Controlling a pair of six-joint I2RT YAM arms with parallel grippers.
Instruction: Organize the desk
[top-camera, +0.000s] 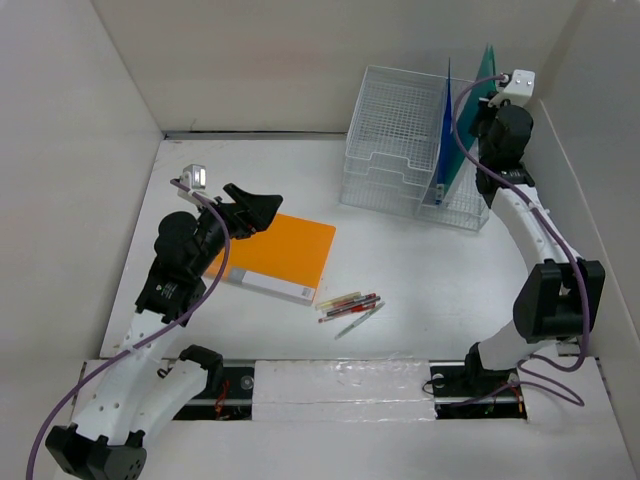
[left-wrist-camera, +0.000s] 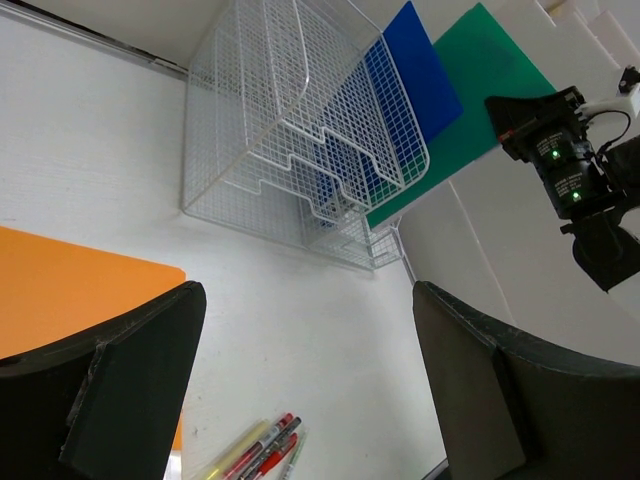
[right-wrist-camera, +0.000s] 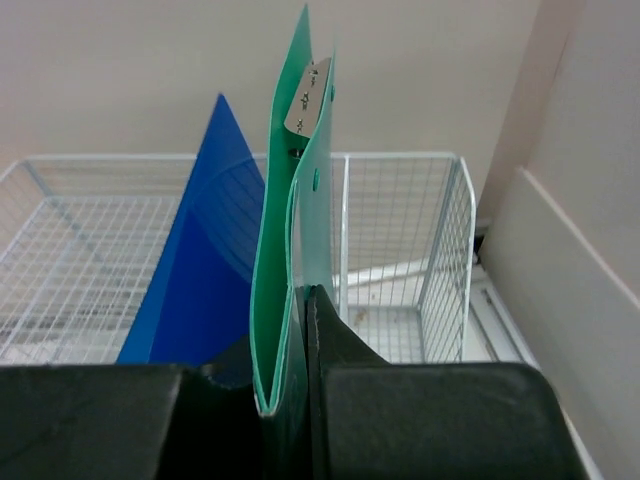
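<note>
Step in hand: filing the thin green plastic folder (right-wrist-camera: 312, 200) into the white wire-mesh file organizer (top-camera: 395, 130). The organizer stands at the far right of the large matte white tabletop (top-camera: 420, 270), which lies beneath both arms, bordered by white panels.

The right end effector (right-wrist-camera: 300, 340) is clamped narrow on the folder's edge and holds it upright at the organizer's right end, beside a blue plastic folder (right-wrist-camera: 205, 260). Whether it is fully seated cannot be told.

The left end effector (left-wrist-camera: 310, 380) is spread wide and empty above the flat orange folder (top-camera: 285, 255). Loose pens (top-camera: 350, 305) lie near it.

Judgement: the next move calls for seating the green folder, releasing it and retracting cleanly.
</note>
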